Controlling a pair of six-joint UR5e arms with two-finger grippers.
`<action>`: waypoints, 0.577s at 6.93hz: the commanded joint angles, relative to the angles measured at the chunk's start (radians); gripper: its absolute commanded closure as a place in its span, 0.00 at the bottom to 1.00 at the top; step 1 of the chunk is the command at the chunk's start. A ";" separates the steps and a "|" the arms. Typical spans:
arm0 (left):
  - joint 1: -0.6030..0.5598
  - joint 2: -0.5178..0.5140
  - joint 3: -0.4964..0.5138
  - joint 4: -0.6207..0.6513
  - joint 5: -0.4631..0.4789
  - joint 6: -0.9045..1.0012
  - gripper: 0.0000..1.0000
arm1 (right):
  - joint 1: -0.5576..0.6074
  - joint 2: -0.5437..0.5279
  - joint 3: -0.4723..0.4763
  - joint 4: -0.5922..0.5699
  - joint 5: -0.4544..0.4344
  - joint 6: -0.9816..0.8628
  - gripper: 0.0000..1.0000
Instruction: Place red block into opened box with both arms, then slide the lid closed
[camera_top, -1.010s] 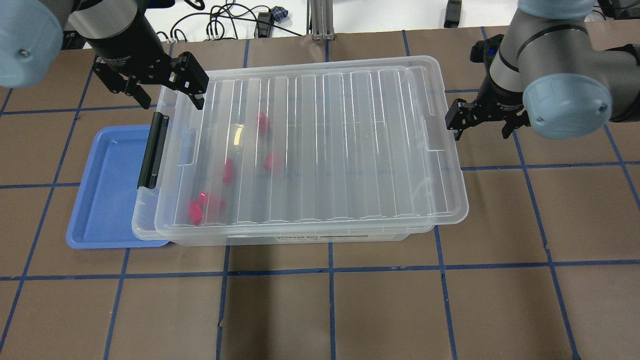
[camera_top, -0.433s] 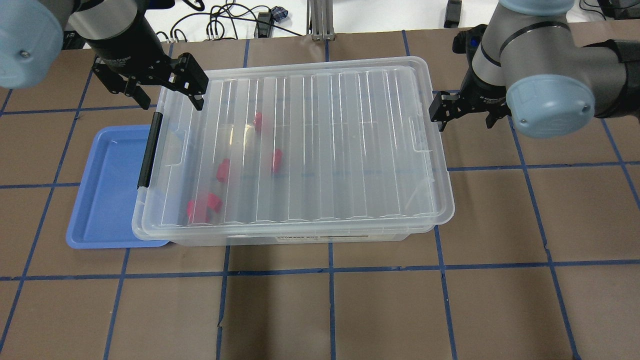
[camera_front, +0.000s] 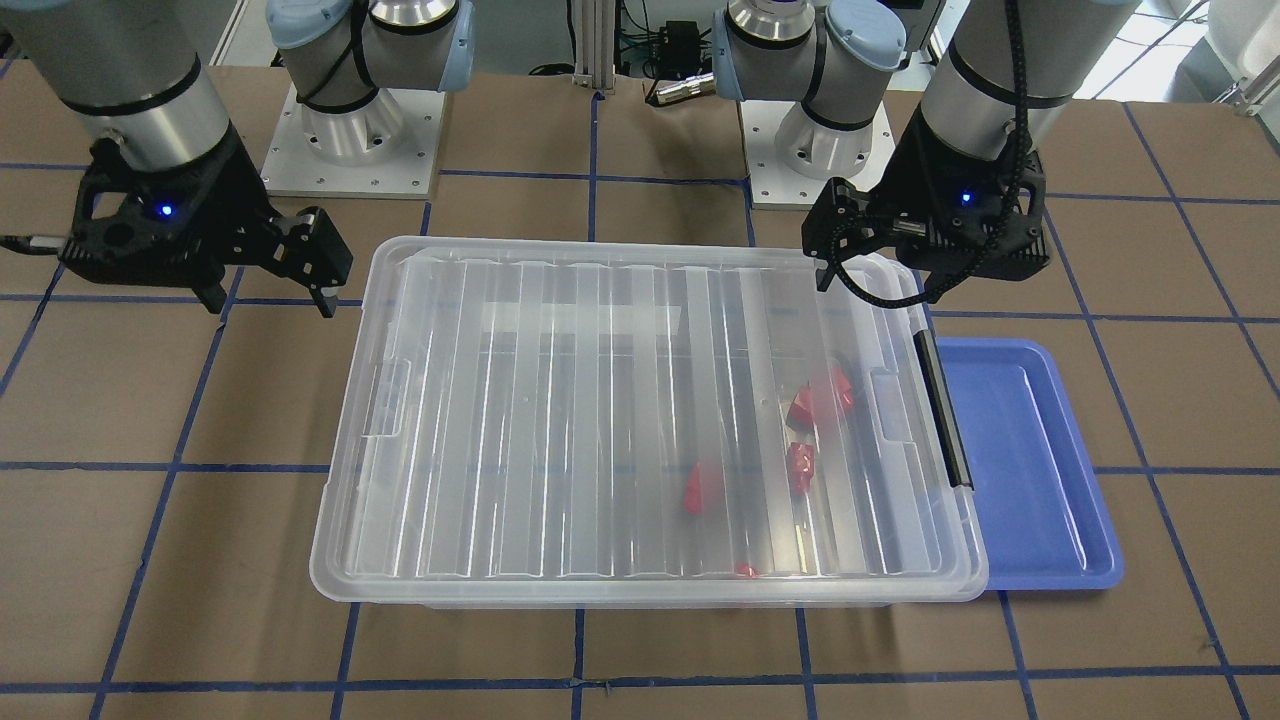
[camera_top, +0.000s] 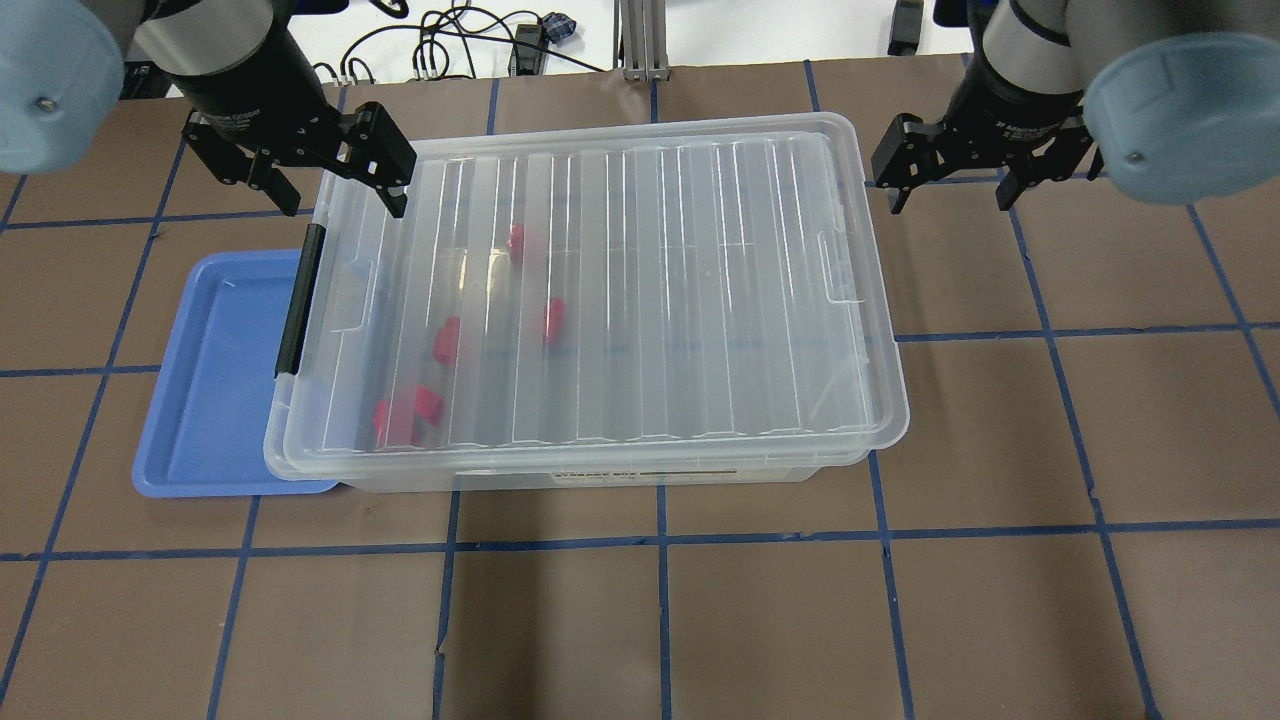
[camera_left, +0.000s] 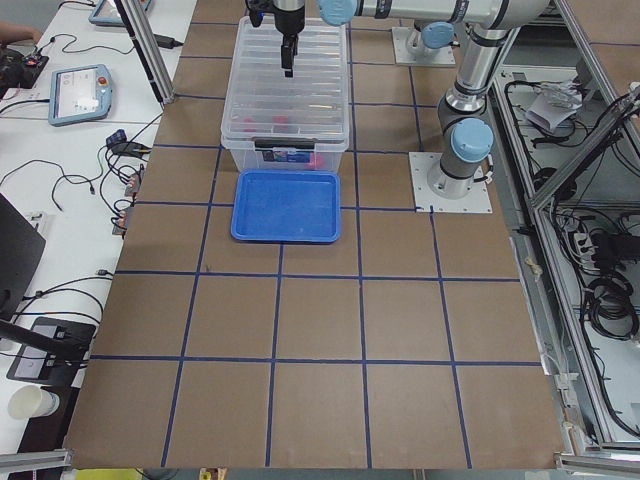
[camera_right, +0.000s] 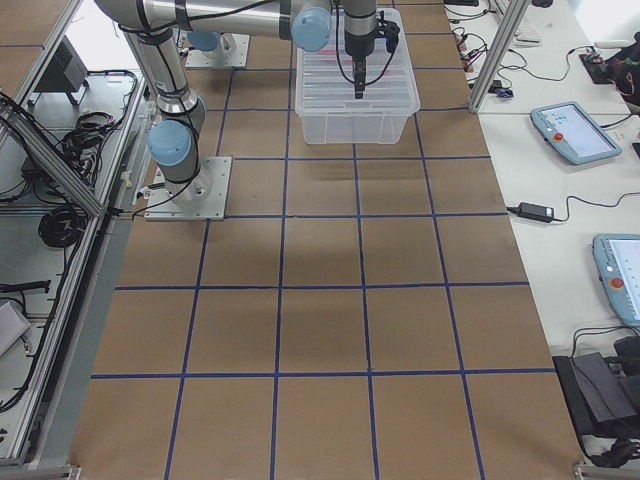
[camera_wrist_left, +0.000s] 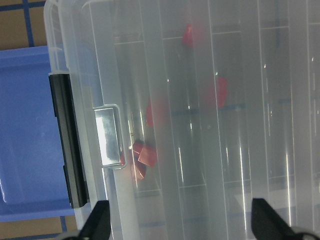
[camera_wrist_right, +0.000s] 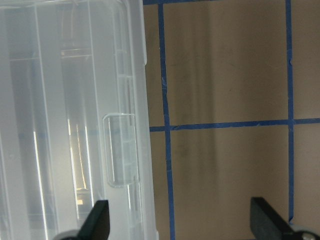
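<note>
The clear box (camera_top: 600, 475) stands mid-table with its black bar (camera_top: 297, 300) on the left. The ribbed lid (camera_top: 690, 290) lies flat over it and covers the whole opening. Several red blocks, such as one red block (camera_top: 553, 318) and another (camera_front: 800, 465), lie inside under the lid near the bar end. My left gripper (camera_top: 343, 200) hangs open over the box's far left corner, holding nothing. My right gripper (camera_top: 948, 200) is open and empty, clear of the box's far right corner. The right wrist view shows the lid's notch (camera_wrist_right: 121, 150) beside bare table.
A blue tray (camera_top: 210, 380) lies against the box's bar end, partly tucked under it. Brown paper with blue tape lines covers the table. Cables (camera_top: 450, 45) lie beyond the far edge. The arm bases (camera_front: 350, 140) stand on the near side of the box.
The lid has slid left until it sits square over the box. My right gripper, which was at the lid's right edge, has since risen. The left arm stayed put.
</note>
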 joint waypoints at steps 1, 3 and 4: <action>0.000 0.008 -0.007 0.000 0.000 0.001 0.00 | 0.003 -0.017 -0.037 0.112 -0.002 0.020 0.00; 0.000 0.003 0.000 0.000 0.005 -0.001 0.00 | 0.003 -0.011 -0.038 0.103 0.001 0.020 0.00; -0.002 0.003 0.000 0.000 0.009 -0.001 0.00 | 0.003 -0.011 -0.038 0.103 0.001 0.020 0.00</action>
